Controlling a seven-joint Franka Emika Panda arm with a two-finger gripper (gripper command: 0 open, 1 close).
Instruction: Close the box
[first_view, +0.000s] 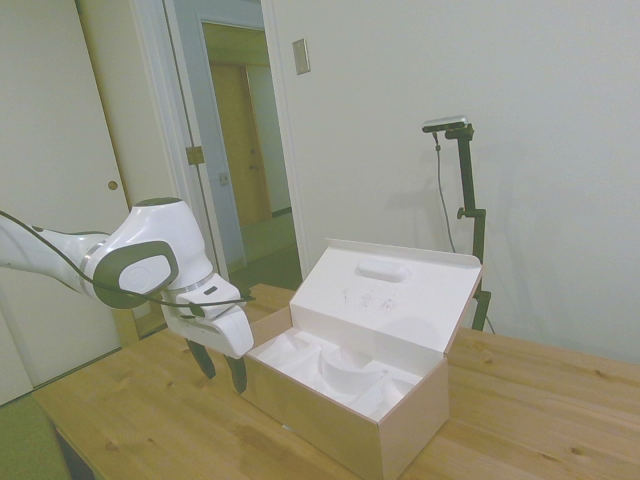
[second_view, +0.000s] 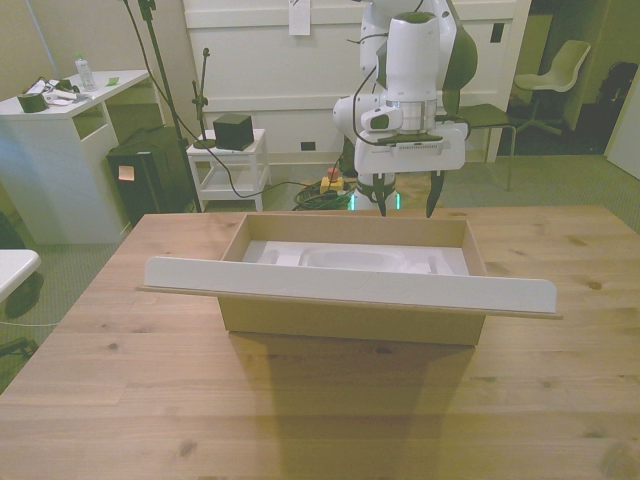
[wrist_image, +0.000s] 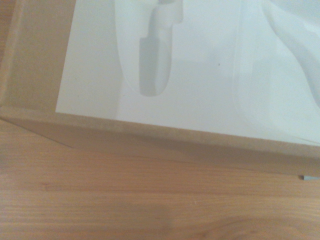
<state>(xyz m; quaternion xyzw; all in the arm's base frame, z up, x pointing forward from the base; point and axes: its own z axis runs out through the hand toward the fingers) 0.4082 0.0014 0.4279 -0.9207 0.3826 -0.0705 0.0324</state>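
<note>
The box (first_view: 330, 410) (second_view: 350, 310) stands open on the wooden table, tan outside and white inside. Its hinged lid (first_view: 385, 290) (second_view: 350, 285) leans up and back, showing an oval bump, on the side away from the arm. A white molded insert (first_view: 335, 368) (second_view: 355, 258) (wrist_image: 200, 65) fills the inside. My gripper (first_view: 222, 368) (second_view: 405, 203) hangs open just outside the box's wall on the arm's side, fingertips about level with the rim, holding nothing. The wrist view shows that wall's tan rim (wrist_image: 165, 132) with bare table beside it.
Bare wooden table (first_view: 150, 420) (second_view: 320, 410) surrounds the box on all sides. Off the table stand a white desk (second_view: 60, 120), a small white cart (second_view: 228, 165) with a black cube, and a chair (second_view: 560, 70). A doorway (first_view: 245, 150) opens behind the arm.
</note>
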